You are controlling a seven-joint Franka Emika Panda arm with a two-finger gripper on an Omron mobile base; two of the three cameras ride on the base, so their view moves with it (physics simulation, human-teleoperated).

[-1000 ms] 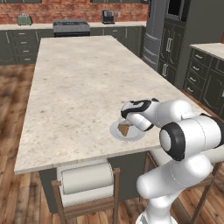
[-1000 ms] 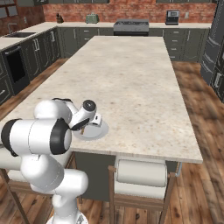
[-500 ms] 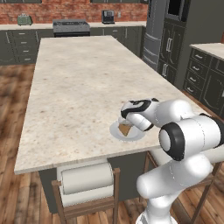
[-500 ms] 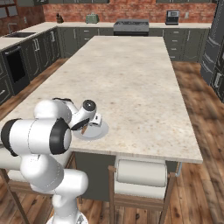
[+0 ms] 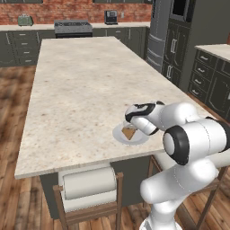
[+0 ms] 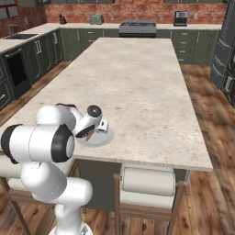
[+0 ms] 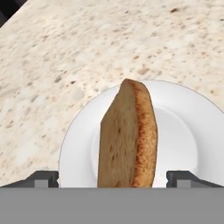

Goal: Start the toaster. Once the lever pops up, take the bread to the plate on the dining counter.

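Observation:
The bread [image 7: 129, 140], a golden-brown slice, stands on edge on the small white plate [image 7: 183, 131]. The plate sits near the front edge of the dining counter [image 5: 81, 90]. My gripper [image 7: 112, 179] is open, one fingertip on each side of the slice and clear of it. From the base views the hand [image 5: 134, 117] hangs low over the plate [image 5: 117, 134] and the bread [image 5: 129, 133]. The green toaster [image 5: 24, 19] stands on the far back counter; its lever is too small to make out.
A stool with a white rolled back [image 5: 90, 184] is tucked under the counter's front edge. A stove [image 5: 72, 27], a dark appliance [image 5: 111, 16] and a tall steel fridge [image 5: 161, 27] line the far wall. Dark drawer cabinets [image 5: 211, 76] stand to the right.
The jaws have spread apart and let go of the bread, which stays on the plate. The arm has barely moved.

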